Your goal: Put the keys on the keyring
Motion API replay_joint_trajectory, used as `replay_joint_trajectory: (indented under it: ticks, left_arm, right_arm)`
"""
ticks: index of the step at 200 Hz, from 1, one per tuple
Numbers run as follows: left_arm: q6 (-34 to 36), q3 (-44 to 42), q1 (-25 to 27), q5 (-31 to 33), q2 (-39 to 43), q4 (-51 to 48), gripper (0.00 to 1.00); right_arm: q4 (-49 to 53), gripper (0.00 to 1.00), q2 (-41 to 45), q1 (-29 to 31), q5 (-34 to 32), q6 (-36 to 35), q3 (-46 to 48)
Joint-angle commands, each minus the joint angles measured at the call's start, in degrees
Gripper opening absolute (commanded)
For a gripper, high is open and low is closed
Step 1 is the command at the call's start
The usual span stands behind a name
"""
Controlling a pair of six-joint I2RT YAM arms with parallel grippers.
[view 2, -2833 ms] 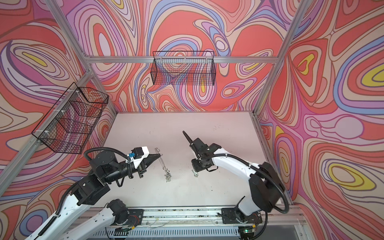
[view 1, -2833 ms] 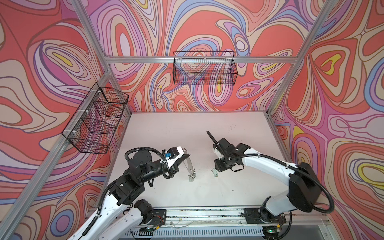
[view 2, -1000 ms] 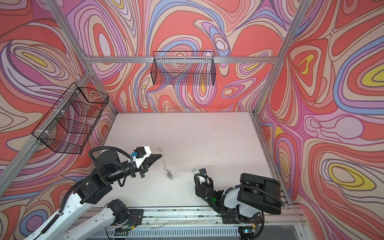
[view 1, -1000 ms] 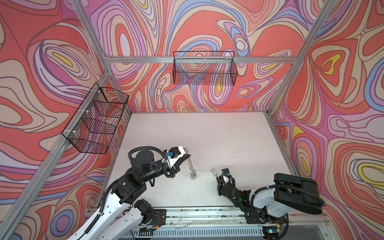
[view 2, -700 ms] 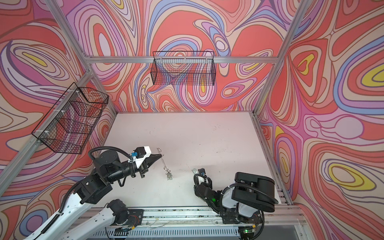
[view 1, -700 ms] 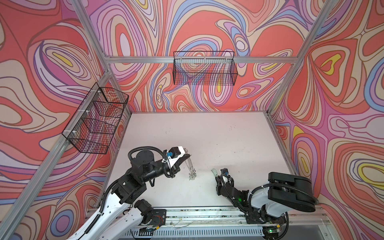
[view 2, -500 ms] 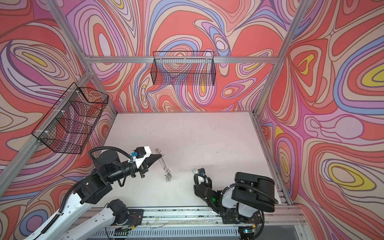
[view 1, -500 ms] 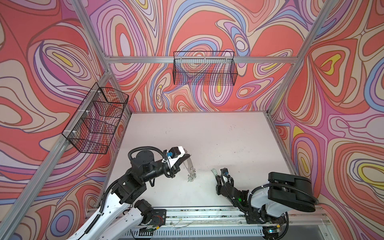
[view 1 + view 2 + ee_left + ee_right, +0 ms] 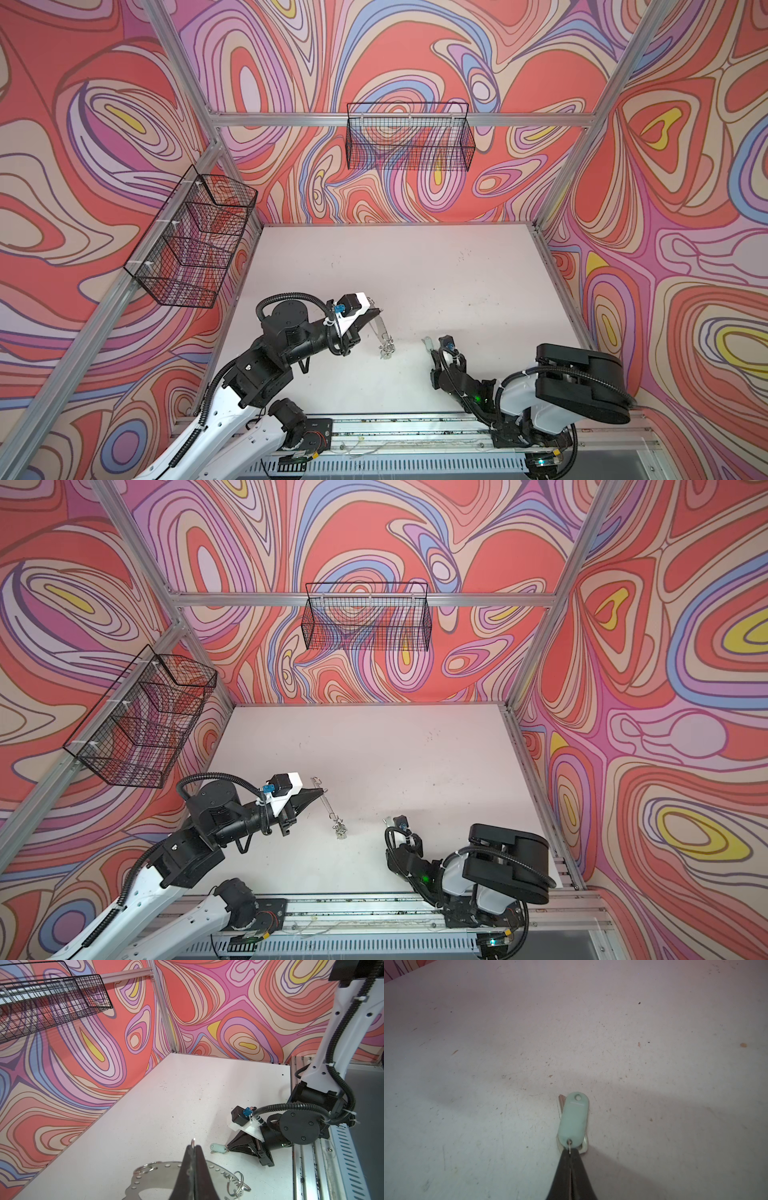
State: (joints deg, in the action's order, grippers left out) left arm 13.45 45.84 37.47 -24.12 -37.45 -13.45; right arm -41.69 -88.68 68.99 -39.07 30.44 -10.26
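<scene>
My left gripper point(image 9: 194, 1146) is shut on a small wire loop at the rim of the keyring point(image 9: 158, 1176), a flat shiny metal band with a big hole. In both top views the keyring point(image 9: 379, 330) hangs edge-on from the left gripper point(image 9: 321, 792). A small cluster of wire loops point(image 9: 386, 353) dangles at its low end. My right gripper point(image 9: 570, 1152) lies low on the table, shut on the thin wire ring of one of the keys point(image 9: 574, 1120). This key has a pale green tag, and its metal blade point(image 9: 561, 1103) peeks out beneath. The same key point(image 9: 427, 343) lies right of the keyring.
The white table point(image 9: 415, 270) is walled on three sides. A black wire basket point(image 9: 409, 137) hangs on the back wall and another basket point(image 9: 195, 241) on the left wall. A metal rail point(image 9: 415, 432) runs along the front edge.
The right jaws have closed onto the key's wire ring. The left arm and keyring have barely moved. Earlier still, the right arm came down from mid-table to the front.
</scene>
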Motion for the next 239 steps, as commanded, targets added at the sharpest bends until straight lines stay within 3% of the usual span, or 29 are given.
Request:
replay_joint_trajectory:
  ticks: [1, 32, 62, 99, 239]
  left_arm:
    - [0.51, -0.32, 0.06, -0.24, 1.32, 2.82, 0.00]
    - [0.45, -0.41, 0.06, -0.22, 1.82, 2.77, 0.00]
    - [0.39, -0.23, 0.05, -0.49, 2.00, 2.81, 0.00]
    - [0.26, -0.14, 0.06, -0.71, 2.45, 2.73, 0.00]
    - [0.27, -0.14, 0.06, -0.91, 3.53, 2.64, 0.00]
  right_arm:
    - [9.34, 0.00, 4.12, 0.23, 0.98, 0.94, -2.91]
    - [28.60, 0.00, 8.84, -2.11, 5.91, 2.80, -9.13]
    - [40.81, 0.00, 13.25, -6.17, 15.63, 4.62, -13.22]
    - [57.52, 0.00, 11.28, -9.31, 23.11, 2.54, -23.00]
    - [87.54, 0.00, -4.68, -17.95, 44.27, -8.23, -45.03]
